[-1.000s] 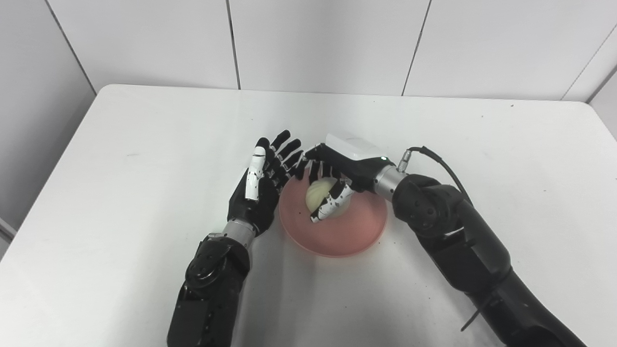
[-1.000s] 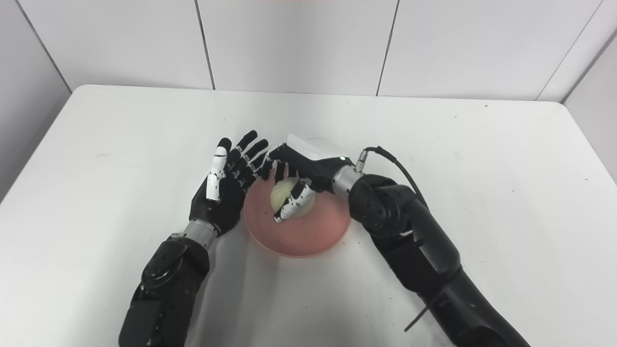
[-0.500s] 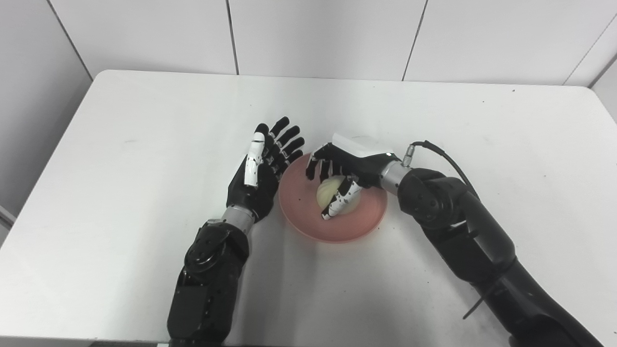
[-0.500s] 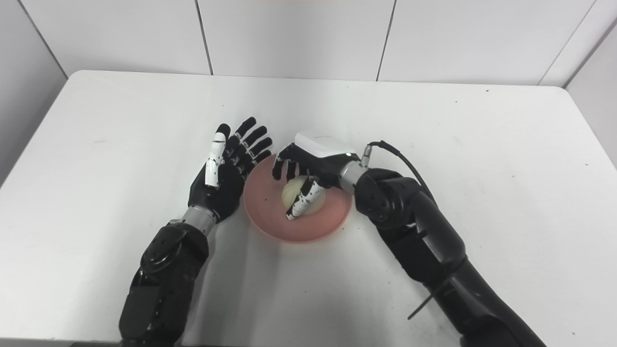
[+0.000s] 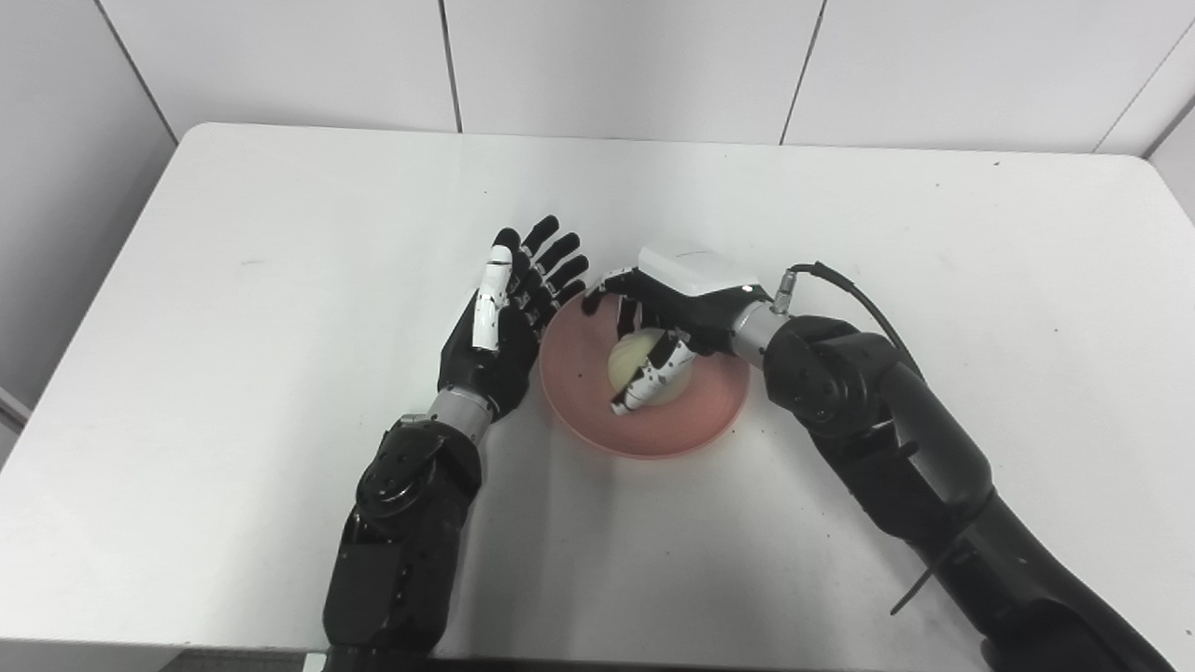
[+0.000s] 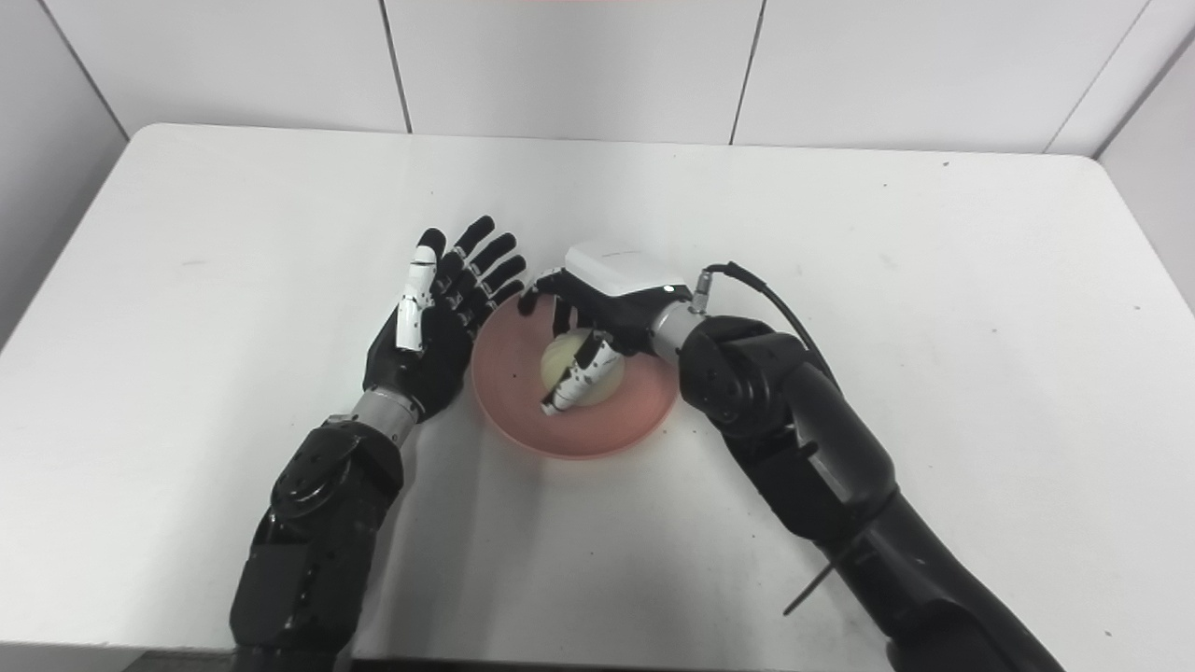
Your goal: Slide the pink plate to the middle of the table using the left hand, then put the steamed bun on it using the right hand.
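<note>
The pink plate (image 5: 695, 425) sits near the middle of the white table. The pale steamed bun (image 5: 631, 358) rests on the plate. My right hand (image 5: 672, 313) reaches in from the right and is closed around the bun. Its fingers arch over the bun's far side and its thumb lies across the near side. My left hand (image 5: 504, 327) is open and empty, palm up and fingers spread. It is held beside the plate's left rim. The same scene shows in the right eye view, with the bun (image 6: 571, 362) on the plate (image 6: 625, 425).
The white table (image 5: 233, 280) has bare surface to the left, right and back. Its front edge runs along the bottom of the picture. Grey wall panels stand behind it. A black cable (image 5: 854, 294) loops from my right wrist.
The camera has tilted down, so the whole scene sits higher. My right hand is still around the bun on the plate. My left hand has stayed put.
</note>
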Robot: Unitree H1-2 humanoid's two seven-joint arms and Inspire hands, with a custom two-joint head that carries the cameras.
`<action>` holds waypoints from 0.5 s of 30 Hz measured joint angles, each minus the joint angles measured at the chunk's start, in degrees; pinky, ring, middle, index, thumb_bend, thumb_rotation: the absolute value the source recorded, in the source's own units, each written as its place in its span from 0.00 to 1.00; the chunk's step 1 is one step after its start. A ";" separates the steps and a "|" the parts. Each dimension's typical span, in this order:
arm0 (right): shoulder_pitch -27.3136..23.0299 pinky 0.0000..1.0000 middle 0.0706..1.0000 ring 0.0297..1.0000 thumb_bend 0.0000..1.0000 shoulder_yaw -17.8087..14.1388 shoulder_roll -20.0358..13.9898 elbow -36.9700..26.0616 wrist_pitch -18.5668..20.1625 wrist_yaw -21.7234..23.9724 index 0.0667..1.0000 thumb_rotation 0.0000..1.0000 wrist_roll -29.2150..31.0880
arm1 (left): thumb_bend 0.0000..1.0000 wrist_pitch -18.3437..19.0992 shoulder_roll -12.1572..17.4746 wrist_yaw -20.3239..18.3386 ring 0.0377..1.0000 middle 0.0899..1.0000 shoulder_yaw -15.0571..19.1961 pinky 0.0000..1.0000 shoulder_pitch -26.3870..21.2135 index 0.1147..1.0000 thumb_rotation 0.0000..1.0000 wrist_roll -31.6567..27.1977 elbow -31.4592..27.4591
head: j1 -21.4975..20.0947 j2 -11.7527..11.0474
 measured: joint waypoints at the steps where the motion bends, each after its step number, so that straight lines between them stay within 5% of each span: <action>1: -0.01 0.54 0.97 0.81 0.92 -0.01 -0.11 -0.67 0.29 0.96 1.00 0.73 -0.24 | 0.51 0.00 0.02 0.00 0.93 0.93 -0.01 0.95 0.00 0.92 1.00 0.00 0.00 | -0.09 0.00; 15: 0.26 0.54 1.00 0.83 0.97 -0.87 -0.37 -10.38 6.52 9.41 1.00 0.91 -0.42 | 0.52 1.44 -0.06 0.00 0.94 0.92 0.72 0.94 0.02 0.90 1.00 -0.14 -0.81 | -0.97 0.00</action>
